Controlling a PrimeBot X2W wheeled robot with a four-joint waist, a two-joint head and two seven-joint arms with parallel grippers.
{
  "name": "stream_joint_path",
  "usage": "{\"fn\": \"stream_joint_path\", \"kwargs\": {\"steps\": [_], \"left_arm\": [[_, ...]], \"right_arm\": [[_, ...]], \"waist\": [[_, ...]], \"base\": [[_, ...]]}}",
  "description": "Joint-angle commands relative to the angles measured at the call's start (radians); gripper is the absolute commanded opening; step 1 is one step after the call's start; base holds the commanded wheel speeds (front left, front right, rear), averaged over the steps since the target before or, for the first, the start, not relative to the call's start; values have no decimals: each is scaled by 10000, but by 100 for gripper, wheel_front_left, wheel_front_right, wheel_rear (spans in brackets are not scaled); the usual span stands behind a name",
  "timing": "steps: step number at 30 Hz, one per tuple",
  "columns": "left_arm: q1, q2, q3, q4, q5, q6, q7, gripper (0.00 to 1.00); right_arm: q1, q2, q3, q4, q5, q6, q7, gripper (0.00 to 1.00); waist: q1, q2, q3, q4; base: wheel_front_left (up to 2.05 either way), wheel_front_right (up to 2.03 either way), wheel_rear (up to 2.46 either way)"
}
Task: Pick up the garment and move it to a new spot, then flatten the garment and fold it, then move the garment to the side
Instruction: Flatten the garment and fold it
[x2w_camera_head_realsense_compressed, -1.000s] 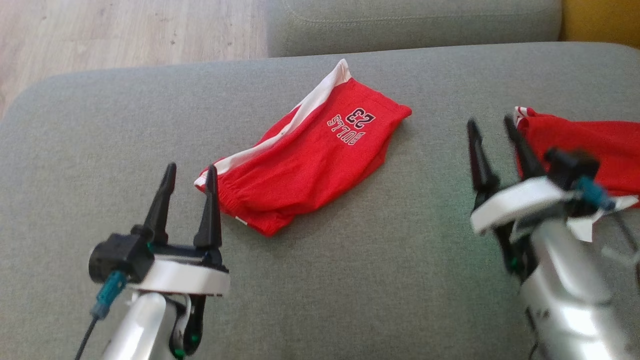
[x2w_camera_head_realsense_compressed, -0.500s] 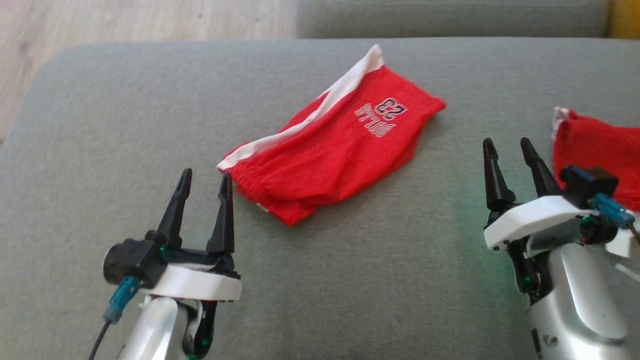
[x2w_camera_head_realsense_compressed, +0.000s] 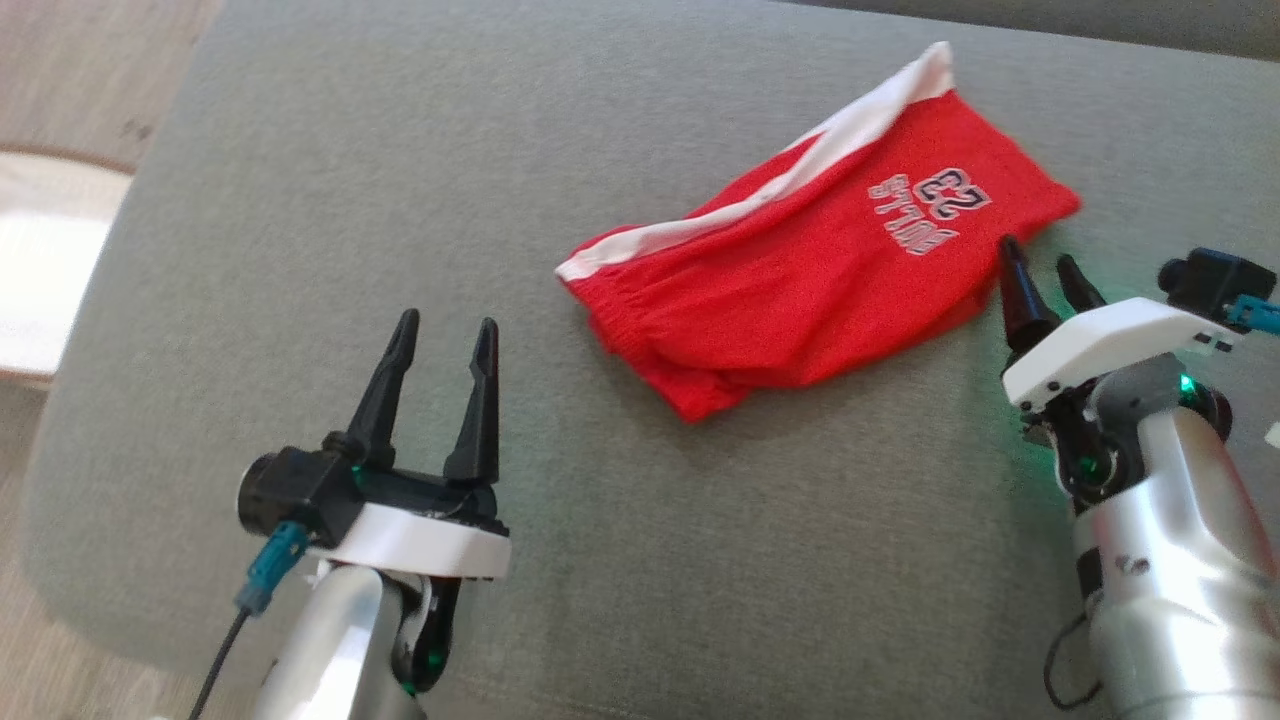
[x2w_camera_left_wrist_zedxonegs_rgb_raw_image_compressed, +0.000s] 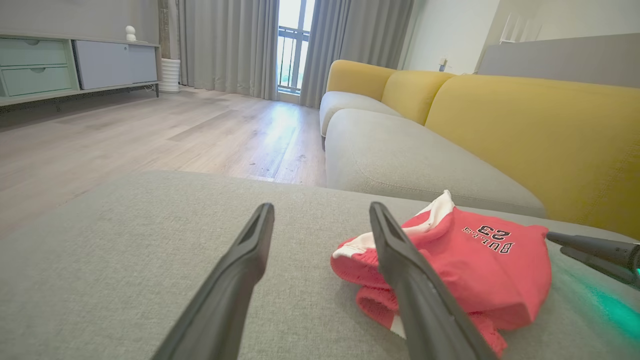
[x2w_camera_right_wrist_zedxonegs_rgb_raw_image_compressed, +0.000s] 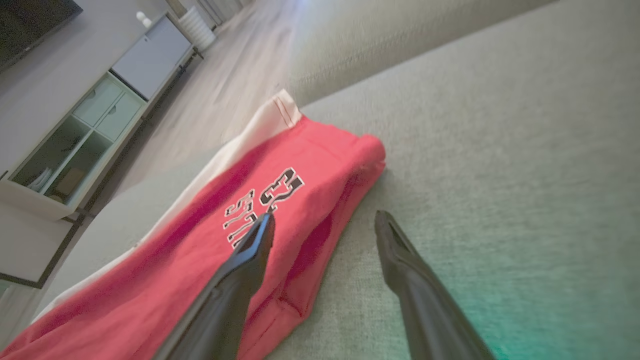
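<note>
Shorts (x2w_camera_head_realsense_compressed: 820, 290) lie upper right on cushion (x2w_camera_head_realsense_compressed: 700, 560). Left claw (x2w_camera_head_realsense_compressed: 447, 320) lower left, wide, empty. Right claw (x2w_camera_head_realsense_compressed: 1039, 253) wide, beside shorts' right edge.

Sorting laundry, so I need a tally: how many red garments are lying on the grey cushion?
1. The red shorts lie on the grey cushion, between the left gripper and the right gripper, nearer the right one. Others may lie outside the pictures.
</note>
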Motion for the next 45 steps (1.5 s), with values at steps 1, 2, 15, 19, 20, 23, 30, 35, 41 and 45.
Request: {"fn": "stream_joint_path", "kwargs": {"steps": [1,2,15,19,20,23,30,35,41,45], "left_arm": [[-380,38,184,-245,54,-21,-51,100],[-396,24,112,-236,36,-30,-51,100],[-486,-45,-372,-281,-290,-64,-51,100],[-482,-49,-400,-324,-385,-65,-51,100],[-489,-49,-409,-343,-422,-65,-51,100],[-525,-50,-455,-377,-510,-66,-51,100],[-646,-51,-513,-328,-601,-66,-51,100],[-646,-52,-486,-283,-560,-66,-51,100],[-548,-52,-382,-269,-385,-66,-51,100],[-423,-48,-260,-272,-279,-67,-51,100]], "right_arm": [[-594,103,-85,366,82,67,118,100],[-816,103,-257,800,53,67,168,100],[-3195,102,-2395,6077,-1345,67,436,100],[-3558,-45,-3088,6565,-2127,67,355,100],[-3630,-77,-3237,6622,-2311,67,355,100],[-3841,-137,-3636,6719,-2835,67,361,100],[-4180,-74,-4306,6751,-3787,67,58,0],[-4302,21,-4584,6607,-4042,67,-666,0],[-4263,85,-4810,6431,-3727,67,-1764,0],[-4073,99,-4780,6401,-3201,67,-2555,0]], "waist": [[-2,-1,216,410],[-2,-1,246,508],[-2,-1,378,1373],[-2,-1,498,1497],[-2,-1,542,1516],[-2,-1,659,1561],[-2,-1,744,1526],[-2,-1,570,1295],[-2,-1,196,740],[-2,-1,-121,226]], "base": [[0,0,0],[0,0,0],[0,0,0],[0,0,0],[0,0,0],[0,0,0],[0,0,0],[0,0,0],[0,0,0],[0,0,0]]}}
